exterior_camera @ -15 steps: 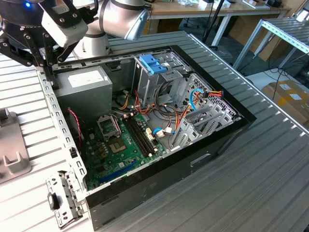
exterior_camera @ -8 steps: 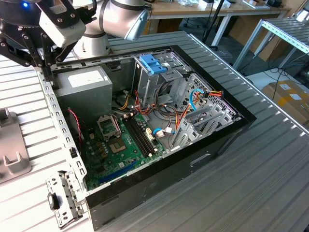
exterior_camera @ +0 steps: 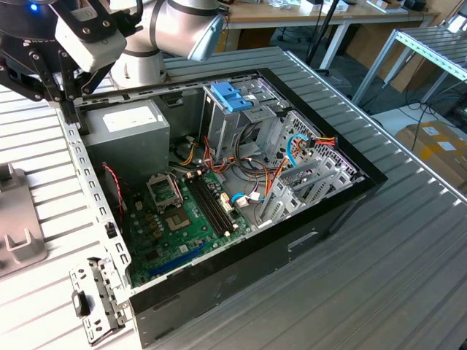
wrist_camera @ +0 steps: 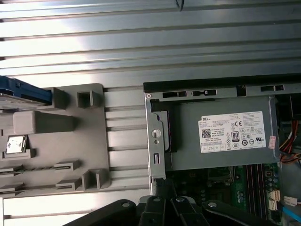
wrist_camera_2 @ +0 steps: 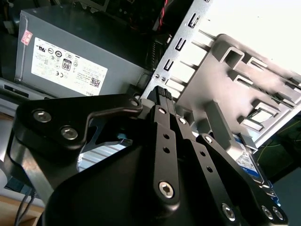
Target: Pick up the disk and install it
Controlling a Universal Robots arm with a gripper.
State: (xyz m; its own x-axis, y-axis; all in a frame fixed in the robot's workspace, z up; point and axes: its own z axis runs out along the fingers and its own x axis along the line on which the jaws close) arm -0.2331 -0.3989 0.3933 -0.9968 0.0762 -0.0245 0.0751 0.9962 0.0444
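Gripper (wrist_camera_2: 162, 92) pressed together, empty, above the case (exterior_camera: 241, 255) rim by the power supply (wrist_camera: 225, 134). Disk (wrist_camera: 22, 90) well apart, outside the case on 1 grey holder (wrist_camera: 61, 141) (likely propped there for easy grasping).

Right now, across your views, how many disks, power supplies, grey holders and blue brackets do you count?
Disk: 1
Power supply: 1
Grey holder: 1
Blue bracket: 1
Total: 4
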